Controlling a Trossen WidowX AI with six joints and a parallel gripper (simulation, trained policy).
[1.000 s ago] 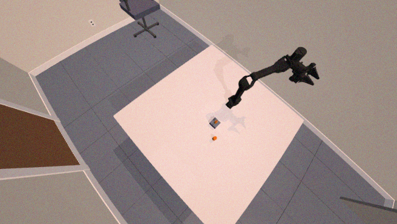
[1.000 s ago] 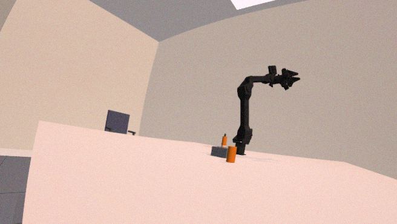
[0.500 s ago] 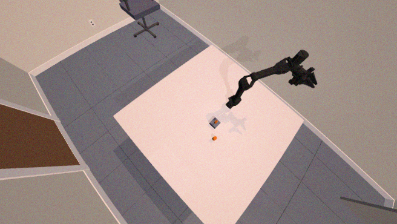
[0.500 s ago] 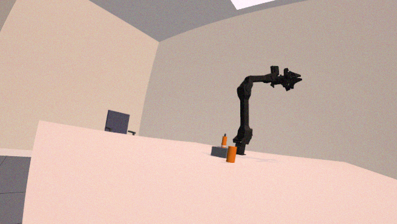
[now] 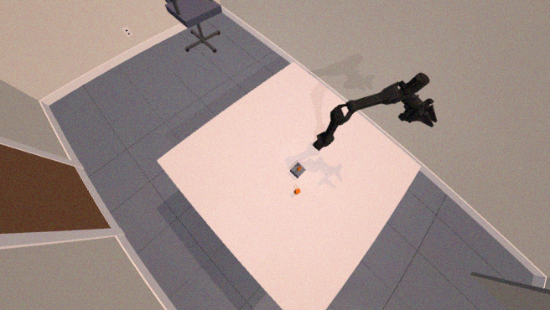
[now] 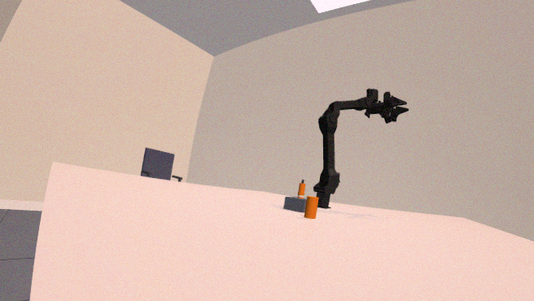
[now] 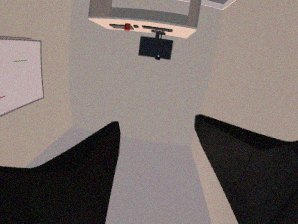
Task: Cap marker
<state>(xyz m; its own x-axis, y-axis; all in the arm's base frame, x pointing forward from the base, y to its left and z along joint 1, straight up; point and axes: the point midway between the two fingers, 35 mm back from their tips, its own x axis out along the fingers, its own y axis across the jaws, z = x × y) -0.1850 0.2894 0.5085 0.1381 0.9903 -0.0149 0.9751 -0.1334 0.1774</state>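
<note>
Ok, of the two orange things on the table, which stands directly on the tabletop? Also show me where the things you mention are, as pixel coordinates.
The plain orange cylindrical cap (image 5: 297, 191) (image 6: 311, 207); the orange marker (image 5: 298, 168) (image 6: 301, 189) stands in the grey block (image 5: 297, 173) (image 6: 293, 204).

Office-like room, dark pedestal chair (image 5: 197, 12) (image 6: 158, 163), whiteboard (image 7: 21, 77) on wall, gray tiled floor (image 5: 121, 113) (image 6: 18, 233)

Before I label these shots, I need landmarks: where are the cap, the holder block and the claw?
Cap (image 5: 297, 191) (image 6: 311, 207): top and exterior views, on its side.
Holder block (image 5: 297, 172) (image 6: 294, 204): top view, upper face; exterior view, side face.
Claw (image 5: 434, 122) (image 6: 407, 106) (image 7: 157, 124): all three views, between its fingertips.
</note>
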